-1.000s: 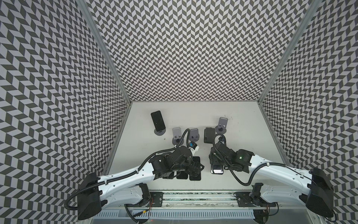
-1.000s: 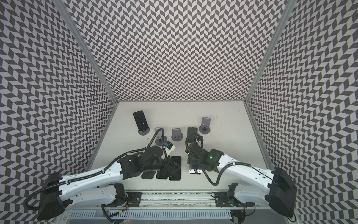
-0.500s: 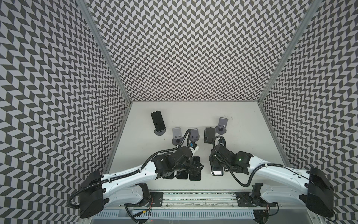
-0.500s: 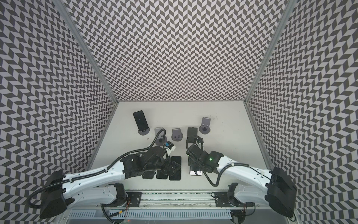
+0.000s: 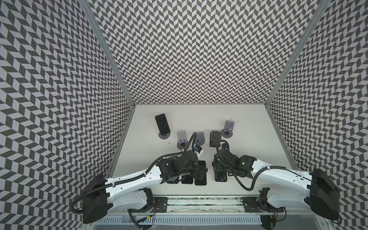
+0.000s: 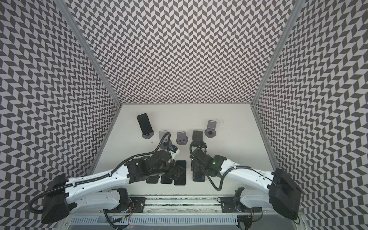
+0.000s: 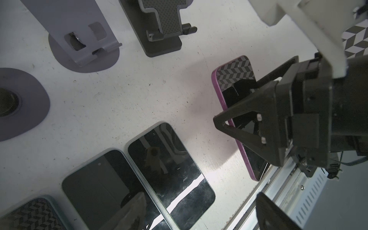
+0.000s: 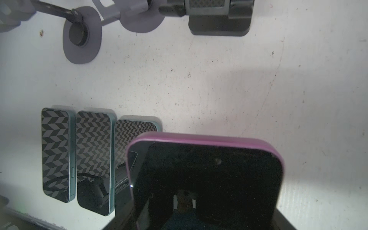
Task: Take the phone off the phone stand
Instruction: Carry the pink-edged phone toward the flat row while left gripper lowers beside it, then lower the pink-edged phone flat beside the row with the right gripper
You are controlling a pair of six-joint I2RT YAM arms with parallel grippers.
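Phone (image 8: 205, 179): purple rim only in wrist views; right hand (image 7: 239, 101) grips; left hand (image 5: 201, 172) wide.

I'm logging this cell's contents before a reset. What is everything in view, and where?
phone on stand: 1, black, far left, propped on a grey stand
empty grey stands: 3, grey, mid-table
black stand: 1, black, empty, among the grey ones
flat phones: 3, dark screens with teal edges, side by side near the front
pink-cased phone: 1, pink edge, near the front, right of the flat phones
table: 1, white
walls: 3, grey-and-white chevron
arms: 2, white and black
left gripper: 1, black, open, above the flat phones
right gripper: 1, black, shut on the pink-cased phone
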